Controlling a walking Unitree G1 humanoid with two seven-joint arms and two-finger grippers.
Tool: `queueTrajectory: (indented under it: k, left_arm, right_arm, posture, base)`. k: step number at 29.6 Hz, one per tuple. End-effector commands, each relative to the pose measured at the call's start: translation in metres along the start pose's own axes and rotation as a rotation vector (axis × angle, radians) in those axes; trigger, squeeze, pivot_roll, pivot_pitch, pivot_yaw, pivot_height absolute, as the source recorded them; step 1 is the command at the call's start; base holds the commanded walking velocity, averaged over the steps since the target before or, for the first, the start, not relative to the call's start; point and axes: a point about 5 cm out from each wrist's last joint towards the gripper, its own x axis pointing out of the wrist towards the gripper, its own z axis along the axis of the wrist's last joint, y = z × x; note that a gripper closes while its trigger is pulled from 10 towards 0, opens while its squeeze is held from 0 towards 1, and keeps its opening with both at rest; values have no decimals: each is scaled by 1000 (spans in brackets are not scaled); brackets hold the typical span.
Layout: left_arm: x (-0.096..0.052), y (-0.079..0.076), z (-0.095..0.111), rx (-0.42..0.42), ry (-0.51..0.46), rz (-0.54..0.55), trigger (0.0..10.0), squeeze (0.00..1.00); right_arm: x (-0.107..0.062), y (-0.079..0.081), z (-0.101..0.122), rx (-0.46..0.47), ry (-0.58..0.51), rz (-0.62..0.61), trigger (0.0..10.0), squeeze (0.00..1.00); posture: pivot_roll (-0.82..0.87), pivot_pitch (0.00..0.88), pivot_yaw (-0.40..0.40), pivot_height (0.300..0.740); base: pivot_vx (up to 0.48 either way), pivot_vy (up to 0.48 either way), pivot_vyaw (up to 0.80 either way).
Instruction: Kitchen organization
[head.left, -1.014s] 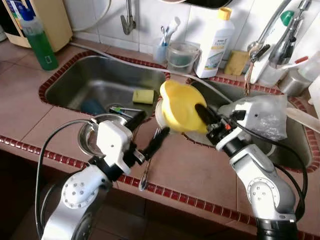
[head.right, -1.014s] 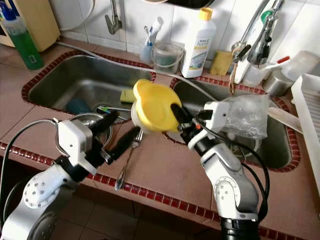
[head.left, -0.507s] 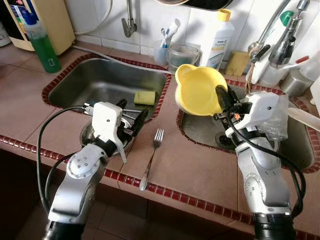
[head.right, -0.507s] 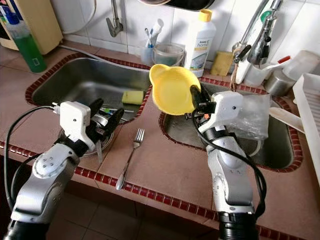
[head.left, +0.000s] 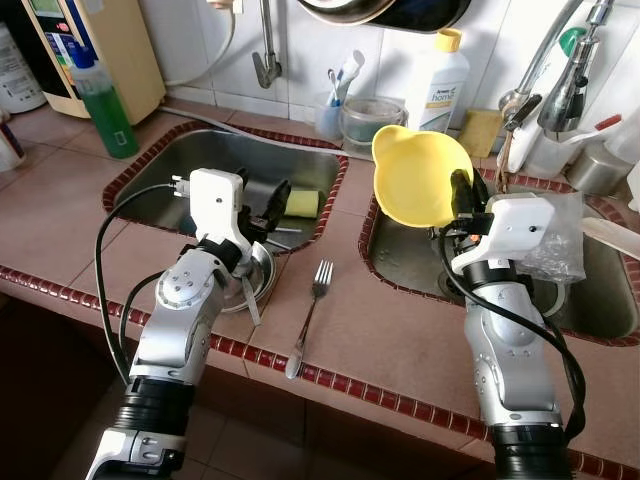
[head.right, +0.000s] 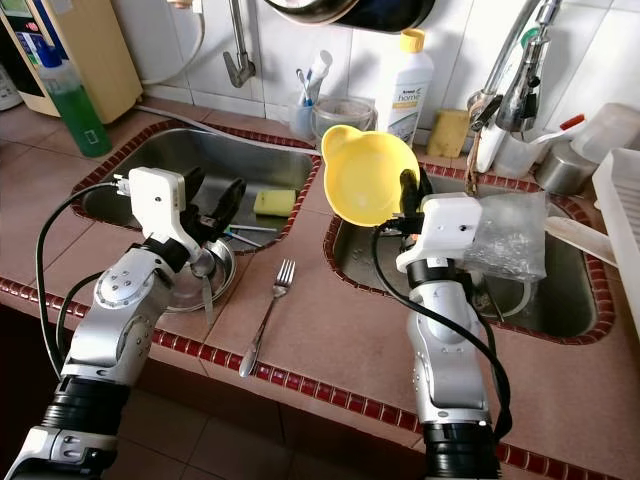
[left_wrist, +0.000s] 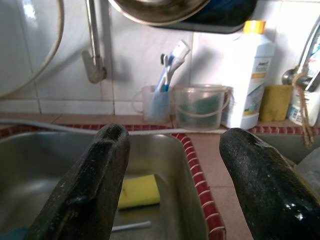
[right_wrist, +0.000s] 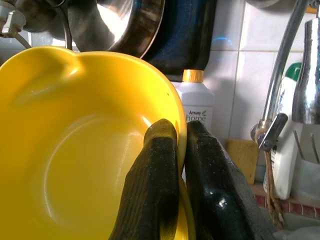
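My right gripper (head.left: 463, 192) is shut on the rim of a yellow plastic bowl (head.left: 415, 180), holding it tilted in the air over the left edge of the right sink (head.left: 600, 305). In the right wrist view both fingers (right_wrist: 156, 190) pinch the bowl (right_wrist: 75, 150) by its rim. My left gripper (head.left: 262, 200) stands open with nothing between its fingers, just above a small steel bowl (head.left: 258, 278) on the counter by the left sink (head.left: 180, 165). A fork (head.left: 307, 316) lies on the tiled counter between my arms. A yellow sponge (left_wrist: 139, 191) lies in the left sink.
A clear plastic bag (head.left: 555, 240) rests at the right sink beside my right wrist. A green bottle (head.left: 102, 100) stands at the far left; a white detergent bottle (head.left: 441, 80), a toothbrush cup (head.left: 328, 112) and a clear tub (head.left: 368, 122) line the back wall. Pans hang above.
My right gripper has lifted the yellow bowl up and rightwards, to the right sink's edge. My left gripper has drawn back from the fork to the steel bowl. The camera has shifted as well.
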Motion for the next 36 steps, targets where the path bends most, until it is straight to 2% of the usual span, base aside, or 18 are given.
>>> queueTrajectory:
  k: [1,6,11,36]
  left_arm:
    - [5,0,5,6,-18,-9,10000,0]
    - [7,-3,6,-2,-27,-29,10000,0]
    - [8,-6,3,43,-16,-49,10000,0]
    - [7,-9,3,58,-20,-79,10000,0]
  right_arm:
    - [3,4,3,-6,-28,10,10000,0]
    - [6,10,4,1,-43,14,10000,0]
    - [8,13,2,23,-45,11,10000,0]
    - [6,19,0,23,-45,23,10000,0]
  posture:
    - [-86,0,16,740]
    - [-83,0,23,740]
    - [-80,0,24,740]
    - [-75,1,29,740]
  base:
    - [0,0,0]
    - [0,0,0]
    - [0,120,0]
    - [0,451,0]
